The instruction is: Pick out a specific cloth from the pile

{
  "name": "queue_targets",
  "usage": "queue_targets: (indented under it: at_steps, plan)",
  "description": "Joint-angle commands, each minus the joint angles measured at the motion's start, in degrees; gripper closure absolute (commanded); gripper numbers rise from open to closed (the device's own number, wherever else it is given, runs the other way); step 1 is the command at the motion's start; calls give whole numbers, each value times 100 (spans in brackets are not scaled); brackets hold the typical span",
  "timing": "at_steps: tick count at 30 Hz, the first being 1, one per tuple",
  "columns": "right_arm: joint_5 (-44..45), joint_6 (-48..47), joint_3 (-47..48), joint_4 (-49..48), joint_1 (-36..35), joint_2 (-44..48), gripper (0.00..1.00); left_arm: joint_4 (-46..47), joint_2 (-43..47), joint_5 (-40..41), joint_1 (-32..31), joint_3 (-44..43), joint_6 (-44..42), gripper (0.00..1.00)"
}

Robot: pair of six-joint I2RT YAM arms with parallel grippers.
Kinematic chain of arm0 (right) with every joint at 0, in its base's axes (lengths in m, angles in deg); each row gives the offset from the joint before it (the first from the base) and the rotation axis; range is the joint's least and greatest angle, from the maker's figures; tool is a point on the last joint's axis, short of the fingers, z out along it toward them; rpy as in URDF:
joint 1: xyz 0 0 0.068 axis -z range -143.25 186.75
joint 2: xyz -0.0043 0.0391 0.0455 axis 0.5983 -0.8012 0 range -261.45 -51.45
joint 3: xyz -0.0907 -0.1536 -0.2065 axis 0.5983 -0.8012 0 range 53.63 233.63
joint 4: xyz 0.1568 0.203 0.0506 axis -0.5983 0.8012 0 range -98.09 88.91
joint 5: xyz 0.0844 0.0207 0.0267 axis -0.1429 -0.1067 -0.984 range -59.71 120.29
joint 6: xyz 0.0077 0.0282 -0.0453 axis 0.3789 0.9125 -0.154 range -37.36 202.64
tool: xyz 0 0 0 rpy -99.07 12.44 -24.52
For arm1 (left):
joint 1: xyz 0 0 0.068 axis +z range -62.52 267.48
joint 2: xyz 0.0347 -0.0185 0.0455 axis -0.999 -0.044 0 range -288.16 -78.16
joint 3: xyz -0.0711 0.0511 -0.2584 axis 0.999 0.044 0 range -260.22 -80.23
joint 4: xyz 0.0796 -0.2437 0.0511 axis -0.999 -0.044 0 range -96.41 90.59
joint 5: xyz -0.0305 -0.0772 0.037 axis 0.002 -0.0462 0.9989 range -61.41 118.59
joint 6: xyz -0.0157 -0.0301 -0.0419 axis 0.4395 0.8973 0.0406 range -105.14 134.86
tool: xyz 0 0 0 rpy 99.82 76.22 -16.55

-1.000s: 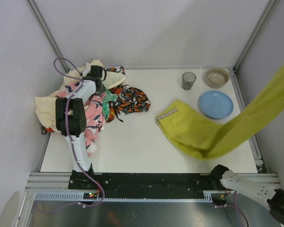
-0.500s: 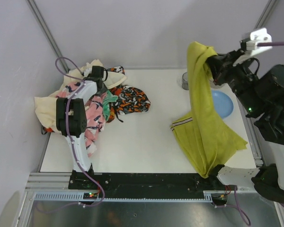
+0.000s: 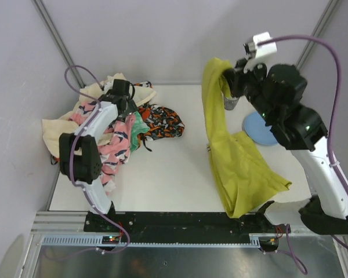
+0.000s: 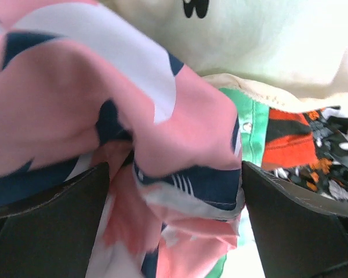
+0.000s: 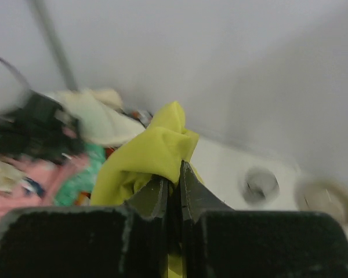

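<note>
Over the right half of the table point(image 3: 174, 174): the cloth point(image 3: 243, 174) hangs as a long mustard drape from the right gripper point(image 3: 229, 81). Its top is lifted high and its lower part is heaped on the surface near the front edge, well apart from the pile point(image 3: 113, 133).
Right gripper: clamped on a bunched fold at the top of the cloth. In the wrist view the fingers point(image 5: 156, 200) sit pressed together with yellow fabric puffing out above them.
Left gripper point(image 3: 120, 92): down in the pile with its jaws spread wide. Pink printed fabric point(image 4: 162, 116) bulges between them, but I judge it is not gripped.
Risk 1 – slip: the hold is on a small fold while most of the garment's weight hangs below it. A quick swing could pull the fold out and drop the cloth.
Risk 2 – sweep: the drape hangs just in front of the cup point(image 5: 259, 184) and touches or overlaps the blue plate point(image 3: 254, 128). I cannot tell which. Carrying the cloth sideways could tip the cup or drag the plate.
Risk 3 – snag: the trailing end lies beside the right arm's base, where it could catch as I lift further.
Risk 4 – pile: the left fingers are buried in loose pink fabric. Pulling them out carelessly could hook a garment and spill the heap toward the middle.
</note>
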Motion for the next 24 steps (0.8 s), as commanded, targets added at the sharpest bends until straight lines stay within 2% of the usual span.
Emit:
queue_targets:
  at_steps: [1, 4, 6, 9, 14, 17, 21, 23, 24]
  plan:
    - [1394, 1118, -2055, -498, 618, 1233, 100, -213, 919, 183, -115, 147, -54, 0]
    - [1450, 2109, -3848, -251, 1134, 2224, 100, -212, 1222, 251, -199, 269, -46, 0]
    - [1357, 2837, -4666, 16, 1292, 2663, 100, -207, 1426, 268, -267, 399, 3, 0]
    - [563, 3188, -5751, 144, 1345, 2799, 100, -213, 1647, 293, -401, 614, 30, 0]
    - [-30, 3751, -6806, 358, 1487, 2075, 100, -206, 1989, 162, -632, 1116, 143, 0]
    - [-678, 3974, -7655, -554, 1724, 1547, 100, -206, 2298, 88, -907, 1461, 182, 0]
    - [-1251, 4043, -8237, -1481, 2031, 746, 99, -205, 2818, -63, -1140, 1849, 276, 0]
    - [-1575, 3960, -8297, -1792, 2087, 391, 90, -210, 3071, -160, -1237, 2031, 308, 0]
    - [-1726, 3905, -8307, -1939, 2105, 269, 82, -206, 3214, -212, -1272, 2117, 313, 0]
